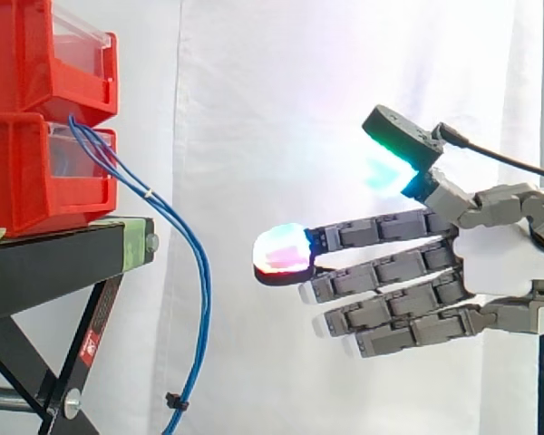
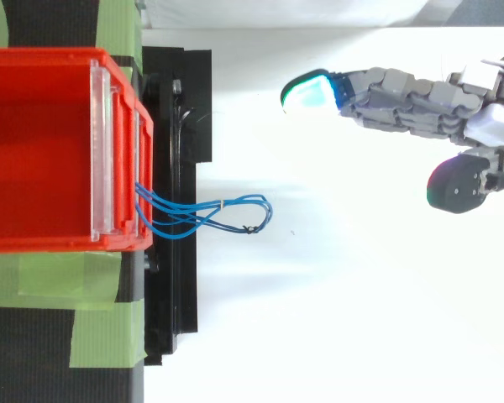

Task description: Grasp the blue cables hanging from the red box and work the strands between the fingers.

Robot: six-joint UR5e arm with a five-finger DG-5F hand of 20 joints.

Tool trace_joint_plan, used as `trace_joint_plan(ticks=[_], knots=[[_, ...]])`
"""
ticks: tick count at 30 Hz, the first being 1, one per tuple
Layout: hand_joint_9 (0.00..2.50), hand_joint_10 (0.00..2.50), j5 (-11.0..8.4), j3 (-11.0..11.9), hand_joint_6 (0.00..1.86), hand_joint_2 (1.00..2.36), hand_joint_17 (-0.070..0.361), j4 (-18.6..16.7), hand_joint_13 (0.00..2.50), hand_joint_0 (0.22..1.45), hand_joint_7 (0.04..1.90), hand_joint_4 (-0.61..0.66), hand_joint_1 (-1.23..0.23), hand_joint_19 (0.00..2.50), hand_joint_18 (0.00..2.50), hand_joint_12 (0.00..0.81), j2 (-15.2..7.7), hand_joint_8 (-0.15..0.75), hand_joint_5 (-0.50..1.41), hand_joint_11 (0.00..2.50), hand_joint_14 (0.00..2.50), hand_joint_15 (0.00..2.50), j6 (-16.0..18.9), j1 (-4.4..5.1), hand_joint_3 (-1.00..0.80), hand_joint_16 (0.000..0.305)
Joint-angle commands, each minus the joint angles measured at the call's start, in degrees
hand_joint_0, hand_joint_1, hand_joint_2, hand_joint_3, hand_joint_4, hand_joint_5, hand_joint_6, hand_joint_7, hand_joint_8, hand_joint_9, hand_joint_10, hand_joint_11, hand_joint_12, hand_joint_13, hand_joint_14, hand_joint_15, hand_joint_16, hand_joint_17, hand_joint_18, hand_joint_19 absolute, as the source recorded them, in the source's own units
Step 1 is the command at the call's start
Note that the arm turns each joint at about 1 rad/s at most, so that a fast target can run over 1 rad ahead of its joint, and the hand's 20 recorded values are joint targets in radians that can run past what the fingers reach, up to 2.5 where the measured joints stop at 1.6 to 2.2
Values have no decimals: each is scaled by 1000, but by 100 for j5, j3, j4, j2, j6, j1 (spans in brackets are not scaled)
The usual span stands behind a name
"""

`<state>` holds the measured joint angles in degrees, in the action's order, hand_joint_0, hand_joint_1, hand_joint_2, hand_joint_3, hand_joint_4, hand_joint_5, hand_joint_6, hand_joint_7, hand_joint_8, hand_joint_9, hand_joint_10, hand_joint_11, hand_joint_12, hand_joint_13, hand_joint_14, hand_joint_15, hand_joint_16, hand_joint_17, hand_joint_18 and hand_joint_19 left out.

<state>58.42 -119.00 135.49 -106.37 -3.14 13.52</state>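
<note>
Background: a white curtain [image 1: 281, 109] hangs behind the whole set-up. At the left of the side view, two red bins are stacked one upon the other, the upper bin [image 1: 36, 54] resting on the lower bin [image 1: 27, 172]; each has a clear front panel [image 1: 77, 32]. They stand on a black stand [image 1: 45, 263], whose top carries strips of green tape [image 2: 59, 277] in the top view.

The blue cables [image 1: 199, 272] leave the front of the bins where the two meet, arch outward past the edge of the stand and hang down in a loose curve. A small white tie [image 1: 148, 192] binds the strands near the top; a black tie [image 1: 173, 400] sits near the bottom of the frame. From above, the cables [image 2: 227, 210] form a narrow loop reaching away from the bin front.

To the right, well apart from the cables, the hand [image 1: 499, 263] is level with its fingers stretched straight toward the bins. The foremost fingertip pad [image 1: 281, 249] glows white, red and cyan. The thumb [image 1: 390, 168], glowing green and cyan, is raised away from the fingers. The hand is spread and holds nothing. In the top view the hand [image 2: 420, 96] lies to one side of the loop's line.
</note>
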Motion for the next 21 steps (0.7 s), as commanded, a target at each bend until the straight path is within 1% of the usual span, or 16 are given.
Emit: trace_joint_plan(ticks=[1,4,5,6,7,9,10,11,13,14,15,17,18,19,20,21], knots=[[94,4,-121,0,7,1000,158,-119,0,681,667,102,-492,102,0,384,-7,275,-392,123,3,129,-195,1,-1000,70],[93,3,-244,0,6,1000,158,-224,0,680,667,102,-491,97,0,384,-7,275,-392,126,4,129,-310,10,-1000,70],[93,3,-244,0,6,1000,158,-224,0,680,666,102,-491,97,0,384,-7,275,-391,132,3,125,-310,10,-1000,70],[93,3,-340,0,6,1000,158,-321,0,681,665,102,-491,96,0,384,-69,275,-391,132,4,129,-389,36,-1000,70],[94,4,-376,9,6,1000,157,-391,0,681,665,103,-491,103,0,384,-156,276,-391,132,4,128,-380,45,-1000,70],[94,6,-384,18,6,1000,157,-497,0,681,665,103,-491,108,0,384,-306,275,-390,130,4,128,-354,45,-1000,70],[96,4,-402,132,6,1000,157,-857,0,681,670,102,-491,102,0,385,-693,275,-390,133,4,133,-143,45,-1000,70],[98,4,-411,202,6,1000,157,-954,0,681,667,102,-491,108,0,384,-798,276,-390,134,4,126,-46,45,-1000,70],[99,4,-411,325,6,1000,157,-980,0,681,667,102,-491,101,0,384,-903,276,-390,133,5,129,-2,54,-1000,70],[100,4,-411,492,6,1000,157,-901,0,681,667,103,-491,102,0,385,-939,276,-390,141,4,131,-11,54,-1000,70],[101,4,-411,607,6,1000,157,-805,0,682,667,103,-491,108,0,384,-939,276,-390,135,4,128,-72,54,-1000,70],[104,4,-411,694,6,1000,157,-717,0,681,667,103,-491,113,0,385,-939,277,-390,144,4,139,-169,63,-1000,70],[104,5,-411,782,6,1000,157,-664,0,681,667,103,-491,106,0,385,-939,277,-389,143,4,139,-310,71,-1000,70],[105,4,-402,800,6,1000,157,-655,0,681,667,103,-491,113,0,385,-939,277,-389,144,4,138,-371,71,-1000,70],[152,2,-402,817,6,1000,160,-664,4,680,650,111,-516,66,0,394,-939,286,-362,107,5,106,-459,98,-1000,71],[154,3,-402,817,6,1000,160,-664,5,680,648,111,-516,72,0,394,-939,288,-362,108,3,110,-459,98,-1000,71]])
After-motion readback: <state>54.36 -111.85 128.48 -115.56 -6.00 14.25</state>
